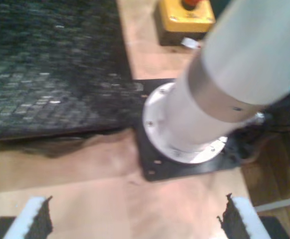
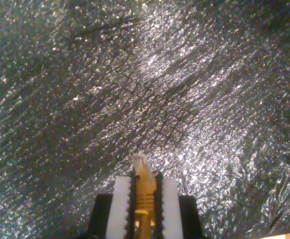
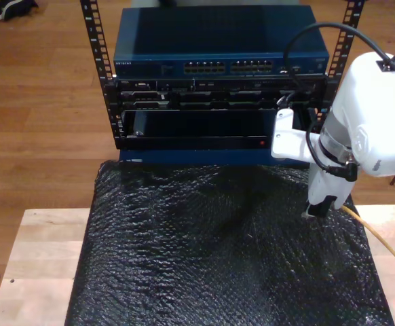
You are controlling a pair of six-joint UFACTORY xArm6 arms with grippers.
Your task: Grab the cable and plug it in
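The yellow-orange cable (image 2: pixel 144 194) is pinched between the white pads of my second gripper (image 2: pixel 144 178), and its clear plug (image 2: pixel 139 162) sticks out past the fingertips above the black mat. In the exterior view my second gripper (image 3: pixel 317 209) hangs low over the mat near that view's right edge, in front of the rack. From it the cable (image 3: pixel 374 235) trails off toward the lower right of the exterior view. My first gripper (image 1: pixel 137 224) is open over bare wood with nothing between its fingers (image 1: pixel 35 219).
A blue network switch (image 3: pixel 218 47) with rows of ports (image 3: pixel 231 66) sits atop the rack behind the crinkled black mat (image 3: pixel 218 251). The wooden table (image 3: pixel 41 251) shows beside the mat. A white arm base (image 1: pixel 185 129) on a black plate and a yellow button box (image 1: pixel 185 17) lie ahead of my first gripper.
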